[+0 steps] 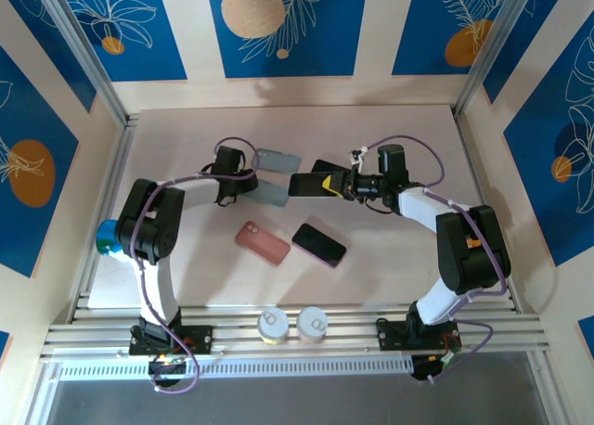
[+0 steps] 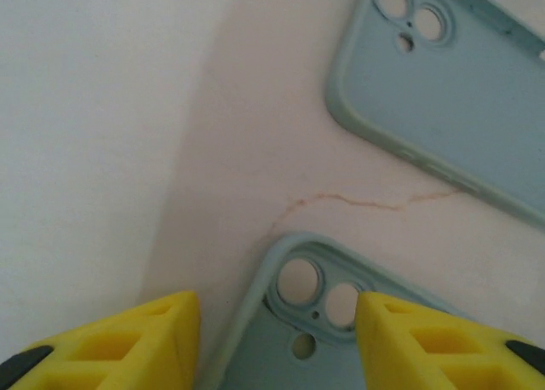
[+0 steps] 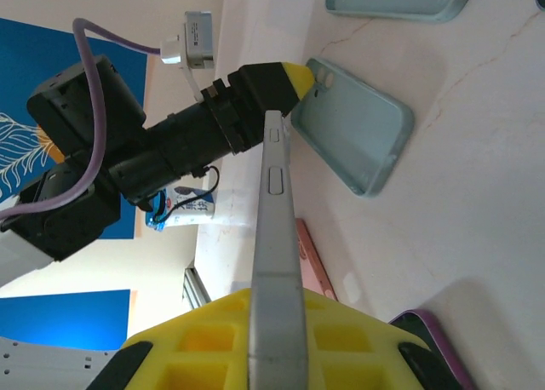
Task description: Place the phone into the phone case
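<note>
A pale green phone case (image 2: 281,356) lies on the table, its camera-hole corner between my left gripper's (image 2: 277,322) yellow fingers. The left finger (image 2: 128,339) meets its rim and the right finger (image 2: 434,339) covers its top edge. From above, this case (image 1: 269,195) sits just right of the left gripper (image 1: 252,179). My right gripper (image 3: 274,309) is shut on the phone (image 3: 277,237), held edge-on in the air and pointing at the case (image 3: 353,134). From above, the dark phone (image 1: 306,184) hangs beside the case, in the right gripper (image 1: 327,184).
A second pale green case (image 1: 278,159) lies just behind the first. A pink case (image 1: 263,242) and a dark phone with a purple rim (image 1: 319,244) lie nearer the arms. Two cans (image 1: 274,325) stand on the front rail, and a blue-capped carton (image 1: 109,237) stands at the left.
</note>
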Robot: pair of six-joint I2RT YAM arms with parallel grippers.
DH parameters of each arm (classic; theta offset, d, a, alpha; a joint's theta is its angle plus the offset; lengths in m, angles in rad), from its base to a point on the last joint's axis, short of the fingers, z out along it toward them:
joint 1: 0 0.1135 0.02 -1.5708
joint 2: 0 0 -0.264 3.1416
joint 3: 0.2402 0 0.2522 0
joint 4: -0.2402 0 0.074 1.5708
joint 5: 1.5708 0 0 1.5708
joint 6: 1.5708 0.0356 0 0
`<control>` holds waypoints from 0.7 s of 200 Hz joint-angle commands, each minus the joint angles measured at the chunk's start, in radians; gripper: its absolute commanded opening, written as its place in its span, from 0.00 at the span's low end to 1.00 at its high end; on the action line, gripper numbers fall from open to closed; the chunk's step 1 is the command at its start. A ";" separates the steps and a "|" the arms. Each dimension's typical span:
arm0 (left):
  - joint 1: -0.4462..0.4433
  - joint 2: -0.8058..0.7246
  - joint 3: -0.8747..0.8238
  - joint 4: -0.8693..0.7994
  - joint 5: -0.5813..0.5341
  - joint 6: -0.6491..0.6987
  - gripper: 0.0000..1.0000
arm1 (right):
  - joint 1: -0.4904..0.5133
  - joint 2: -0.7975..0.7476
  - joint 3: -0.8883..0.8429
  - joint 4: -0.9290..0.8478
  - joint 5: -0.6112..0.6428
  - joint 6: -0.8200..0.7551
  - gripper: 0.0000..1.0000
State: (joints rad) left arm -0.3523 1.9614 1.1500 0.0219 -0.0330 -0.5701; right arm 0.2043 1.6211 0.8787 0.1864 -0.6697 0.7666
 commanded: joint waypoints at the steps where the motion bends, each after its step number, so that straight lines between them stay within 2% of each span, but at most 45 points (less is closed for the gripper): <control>1: -0.054 0.012 -0.010 0.003 0.011 -0.023 0.50 | -0.013 -0.041 -0.021 0.008 -0.042 -0.018 0.00; 65: -0.147 -0.080 -0.069 0.010 -0.029 -0.088 0.50 | -0.026 -0.084 -0.060 -0.072 -0.032 -0.067 0.00; 95: -0.146 -0.178 -0.151 0.071 -0.032 -0.149 0.50 | -0.022 -0.107 -0.051 -0.118 -0.027 -0.073 0.00; 118: -0.138 -0.243 -0.215 0.125 -0.026 -0.160 0.52 | 0.005 -0.125 -0.058 -0.124 0.048 -0.087 0.00; 140: -0.105 -0.253 -0.239 0.141 0.039 -0.177 0.52 | 0.030 -0.087 -0.037 -0.111 0.048 -0.084 0.00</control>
State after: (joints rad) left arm -0.4904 1.7340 0.9413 0.1081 -0.0525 -0.7097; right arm 0.2070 1.5311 0.8257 0.0708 -0.6228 0.7052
